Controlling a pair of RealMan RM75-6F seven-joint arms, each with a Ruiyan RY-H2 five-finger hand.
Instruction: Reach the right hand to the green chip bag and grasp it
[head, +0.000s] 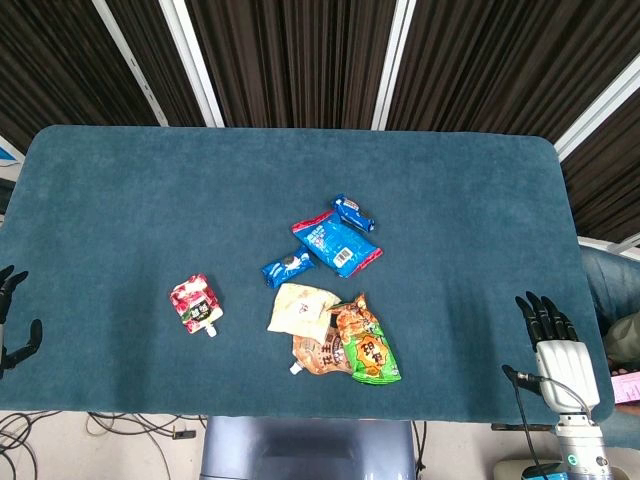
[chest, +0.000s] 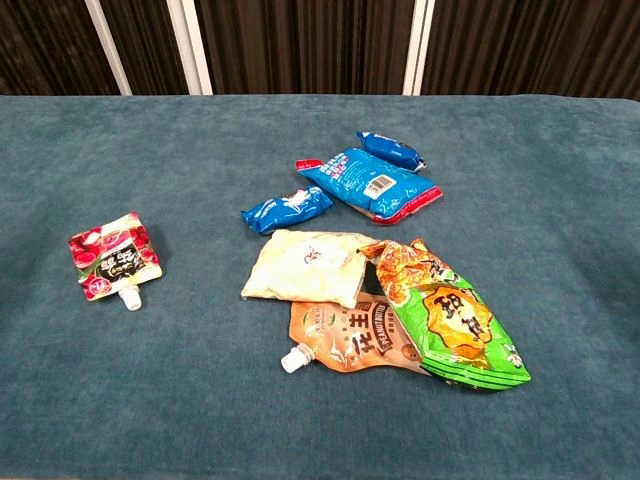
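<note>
The green chip bag lies flat near the table's front edge, on top of a brown spouted pouch. My right hand hovers at the table's front right corner, far to the right of the bag, fingers spread and holding nothing. My left hand shows only partly at the left frame edge, dark fingers apart, nothing in it. Neither hand appears in the chest view.
A pale yellow packet touches the green bag's left side. Behind lie a large blue bag and two small blue packets. A red spouted pouch sits apart on the left.
</note>
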